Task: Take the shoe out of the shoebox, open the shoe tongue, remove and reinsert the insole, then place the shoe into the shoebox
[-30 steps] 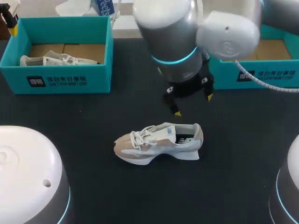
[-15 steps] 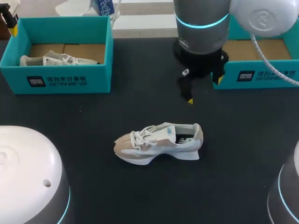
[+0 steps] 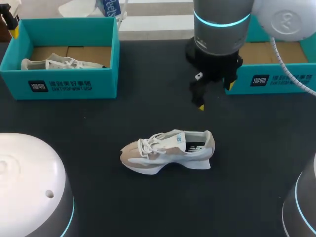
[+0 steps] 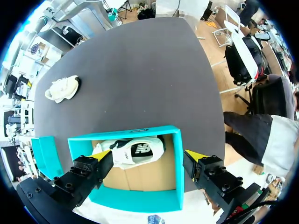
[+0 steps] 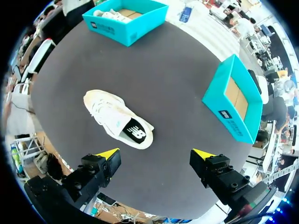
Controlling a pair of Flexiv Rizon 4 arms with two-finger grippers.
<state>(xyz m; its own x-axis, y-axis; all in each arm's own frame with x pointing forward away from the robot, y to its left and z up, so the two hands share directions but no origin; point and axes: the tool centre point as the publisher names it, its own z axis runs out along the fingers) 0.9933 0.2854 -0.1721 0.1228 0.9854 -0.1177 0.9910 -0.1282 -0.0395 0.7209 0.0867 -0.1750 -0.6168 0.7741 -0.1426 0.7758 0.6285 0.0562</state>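
A beige and white shoe stands upright in the middle of the black table, with its tongue up. It also shows ahead of my right gripper, as the shoe lying well below. In the head view my right gripper hangs open and empty behind the shoe, beside the empty teal shoebox. My left gripper is open and empty, high over a second teal shoebox that holds another shoe. A finger of the left gripper shows at the top left edge of the head view.
The teal box with the other shoe stands at the back left. The empty box lies beside the right gripper. White arm bases fill the near left and near right corners.
My right arm has risen a little, behind the shoe and near the empty box. The shoe has not moved.
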